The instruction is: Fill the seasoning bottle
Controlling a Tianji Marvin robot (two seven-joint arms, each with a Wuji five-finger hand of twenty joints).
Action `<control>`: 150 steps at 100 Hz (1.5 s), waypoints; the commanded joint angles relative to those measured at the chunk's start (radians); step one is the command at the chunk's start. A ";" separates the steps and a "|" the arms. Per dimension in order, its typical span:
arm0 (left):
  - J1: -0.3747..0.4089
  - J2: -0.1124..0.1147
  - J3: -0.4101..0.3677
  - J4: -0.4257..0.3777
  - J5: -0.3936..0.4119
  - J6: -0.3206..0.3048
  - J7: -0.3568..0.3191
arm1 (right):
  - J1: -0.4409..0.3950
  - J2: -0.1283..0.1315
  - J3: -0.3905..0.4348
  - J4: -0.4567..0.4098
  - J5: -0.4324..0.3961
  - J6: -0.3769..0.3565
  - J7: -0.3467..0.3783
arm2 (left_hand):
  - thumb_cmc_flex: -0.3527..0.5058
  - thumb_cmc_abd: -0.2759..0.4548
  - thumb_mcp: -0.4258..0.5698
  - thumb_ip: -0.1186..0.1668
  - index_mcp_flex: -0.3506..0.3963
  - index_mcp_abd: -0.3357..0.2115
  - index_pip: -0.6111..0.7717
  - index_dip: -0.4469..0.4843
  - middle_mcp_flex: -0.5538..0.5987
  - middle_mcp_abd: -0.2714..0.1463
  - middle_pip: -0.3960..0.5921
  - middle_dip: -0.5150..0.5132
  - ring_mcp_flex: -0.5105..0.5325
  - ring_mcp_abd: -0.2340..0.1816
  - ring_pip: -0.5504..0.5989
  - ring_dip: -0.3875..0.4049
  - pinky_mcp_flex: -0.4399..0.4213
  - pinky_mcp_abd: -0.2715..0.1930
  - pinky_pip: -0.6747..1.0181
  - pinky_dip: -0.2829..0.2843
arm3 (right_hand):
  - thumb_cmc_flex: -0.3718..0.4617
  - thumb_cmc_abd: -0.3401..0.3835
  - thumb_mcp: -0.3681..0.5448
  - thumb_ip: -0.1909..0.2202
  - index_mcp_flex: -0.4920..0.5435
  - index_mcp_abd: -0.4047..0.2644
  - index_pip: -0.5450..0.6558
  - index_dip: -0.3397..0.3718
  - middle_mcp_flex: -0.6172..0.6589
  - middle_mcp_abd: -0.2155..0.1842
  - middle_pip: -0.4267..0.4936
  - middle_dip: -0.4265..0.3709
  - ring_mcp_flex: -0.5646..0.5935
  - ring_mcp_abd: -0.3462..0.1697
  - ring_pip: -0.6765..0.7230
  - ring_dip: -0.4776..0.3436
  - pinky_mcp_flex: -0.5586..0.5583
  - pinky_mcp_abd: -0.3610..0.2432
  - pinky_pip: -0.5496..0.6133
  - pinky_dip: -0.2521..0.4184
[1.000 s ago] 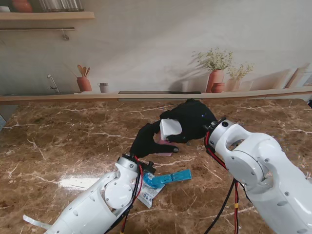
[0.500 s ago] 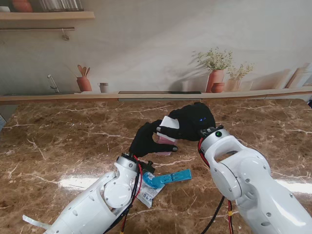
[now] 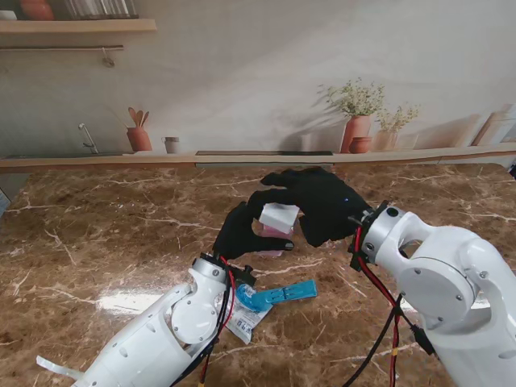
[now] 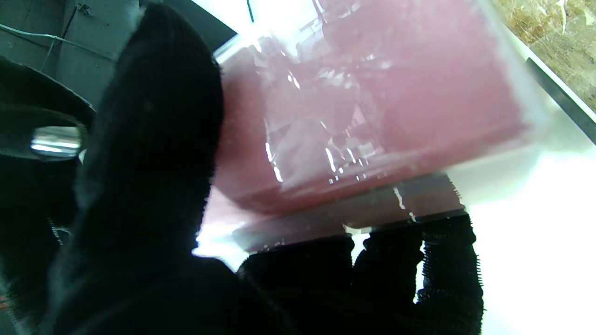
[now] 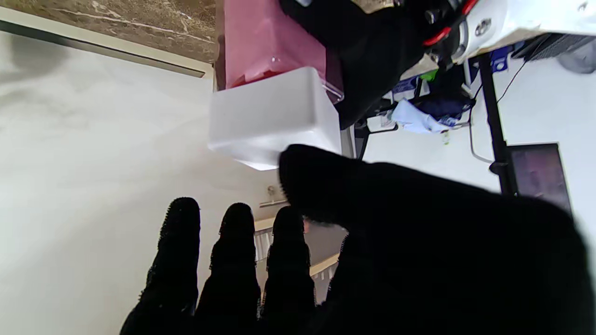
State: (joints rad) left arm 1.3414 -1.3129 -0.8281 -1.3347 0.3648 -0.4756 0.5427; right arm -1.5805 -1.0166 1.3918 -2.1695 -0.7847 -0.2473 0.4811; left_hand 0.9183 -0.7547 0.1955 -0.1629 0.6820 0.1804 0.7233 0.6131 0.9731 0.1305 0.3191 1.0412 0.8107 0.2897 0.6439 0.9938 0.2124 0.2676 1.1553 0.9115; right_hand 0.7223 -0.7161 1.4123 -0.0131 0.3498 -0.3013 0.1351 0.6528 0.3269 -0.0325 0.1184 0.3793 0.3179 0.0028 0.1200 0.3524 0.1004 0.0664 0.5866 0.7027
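While left hand (image 3: pixel 242 232) grips bottle (image 3: pixel 276 229); right hand (image 3: pixel 321 203) open.

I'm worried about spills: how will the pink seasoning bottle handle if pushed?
The seasoning bottle looks rigid, clear plastic with glossy walls, so probably slippery. Its square white lid sits high, so it may tip rather than roll. The left hand steadies it.

Cloth, plastic and polished stone

Both the left hand (image 3: pixel 242 231) and right hand (image 3: pixel 318 201) wore matt black knitted cloth. The seasoning bottle (image 3: pixel 276 228) looked like glossy clear plastic, pink inside, with a smooth matt white cap (image 5: pixel 272 116). The table (image 3: pixel 97 234) was glossy brown marble-patterned stone; the blue packet (image 3: pixel 278 293) looked like shiny plastic film.
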 commanded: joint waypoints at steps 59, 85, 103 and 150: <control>-0.004 -0.001 0.004 -0.004 0.003 -0.003 -0.001 | 0.116 0.018 -0.083 0.117 -0.028 -0.022 0.066 | 0.221 0.372 0.409 -0.019 0.177 -0.337 0.233 0.078 0.066 -0.115 0.065 0.030 0.067 -0.039 0.139 0.042 -0.021 -0.046 -0.019 0.023 | -0.267 0.051 -0.171 -0.073 0.169 0.008 0.160 0.187 0.100 -0.054 0.137 0.044 0.056 -0.080 0.211 0.091 0.093 -0.049 0.147 0.111; -0.007 -0.002 0.005 -0.002 0.004 -0.008 0.000 | 0.117 0.007 -0.100 0.120 -0.099 -0.016 0.006 | 0.222 0.372 0.410 -0.019 0.177 -0.335 0.232 0.078 0.066 -0.113 0.066 0.030 0.065 -0.036 0.139 0.042 -0.022 -0.045 -0.020 0.023 | -0.336 0.101 -0.293 -0.119 0.384 0.154 0.262 0.173 0.472 -0.148 0.222 0.155 0.282 -0.132 0.266 0.139 0.188 -0.061 0.250 0.137; -0.006 -0.003 0.005 -0.002 0.006 -0.010 0.004 | 0.138 0.003 -0.128 0.143 -0.114 -0.015 -0.022 | 0.223 0.371 0.410 -0.019 0.177 -0.334 0.231 0.078 0.064 -0.113 0.065 0.030 0.065 -0.036 0.138 0.042 -0.022 -0.044 -0.020 0.023 | -0.328 0.106 -0.272 -0.088 0.351 0.166 0.222 0.118 0.584 -0.143 0.251 0.222 0.456 -0.113 0.336 0.220 0.279 -0.026 0.324 0.139; 0.000 -0.002 0.001 -0.009 0.008 -0.012 0.007 | 0.154 -0.016 -0.199 0.204 -0.156 0.066 -0.141 | 0.220 0.372 0.408 -0.020 0.175 -0.340 0.232 0.079 0.067 -0.117 0.066 0.030 0.066 -0.042 0.138 0.042 -0.021 -0.046 -0.020 0.023 | -0.444 0.221 -0.359 -0.087 0.319 0.262 0.143 -0.083 0.826 -0.158 0.438 0.356 0.778 -0.075 0.606 0.391 0.538 -0.002 0.721 0.104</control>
State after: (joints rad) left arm 1.3448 -1.3098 -0.8261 -1.3262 0.3713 -0.4817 0.5424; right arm -1.4068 -1.0212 1.2028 -1.9888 -0.9449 -0.2062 0.3337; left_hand 0.9183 -0.7547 0.1955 -0.1637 0.6821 0.1805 0.7233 0.6128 0.9733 0.1305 0.3191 1.0412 0.8107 0.2897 0.6439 1.0069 0.2124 0.2676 1.1553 0.9115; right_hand 0.2124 -0.6390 0.9445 -0.2462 0.6977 -0.1784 0.3499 0.6888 1.0218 -0.0090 0.3341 0.7253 1.0007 0.0576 0.5787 0.6796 0.6222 0.0758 1.2361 0.8220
